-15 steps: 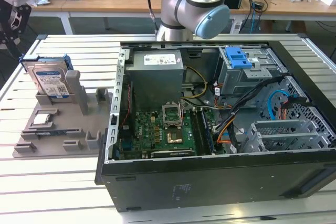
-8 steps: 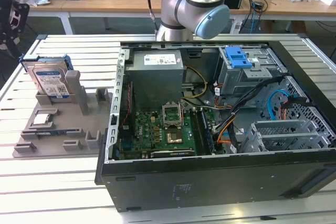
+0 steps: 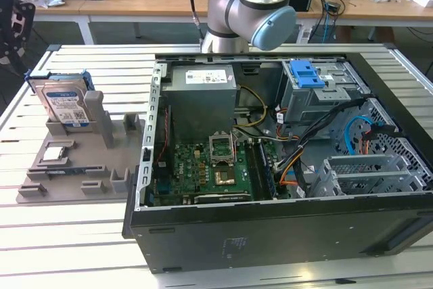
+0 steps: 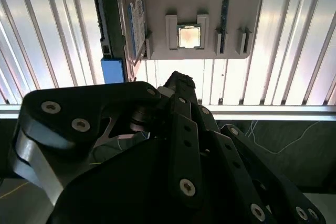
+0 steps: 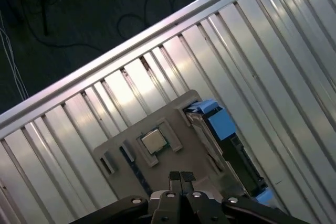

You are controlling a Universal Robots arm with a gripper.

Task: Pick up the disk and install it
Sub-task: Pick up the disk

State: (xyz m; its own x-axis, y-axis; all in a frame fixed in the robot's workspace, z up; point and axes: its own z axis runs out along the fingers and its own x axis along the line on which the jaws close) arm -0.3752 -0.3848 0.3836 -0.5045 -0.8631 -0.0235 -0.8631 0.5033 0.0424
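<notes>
The disk [image 3: 64,101] is standing on edge in a slot of the grey holder tray [image 3: 74,167], at the tray's far end in the exterior view. Its label is facing outward and its blue rails are framing it. The tray itself is lying flat on the slatted metal table [image 3: 67,241]. A small square chip [image 5: 154,141] is sitting in a pocket near the tray's middle, just beside the disk's slot.

In the first wrist view the gripper [image 5: 180,176] is hanging above the tray with its fingertips pressed together, gripping nothing and touching neither the chip nor the disk, which is showing edge-on at the tray's side.

Just beside the tray, toward the exterior view's right, the open computer case [image 3: 270,228] is lying on its side. The robot arm [image 3: 250,5] is rising behind the case. The grey drive cage [image 3: 325,93] with its blue latch [image 3: 304,72] is sitting in the case's far corner, well apart from the tray.
</notes>
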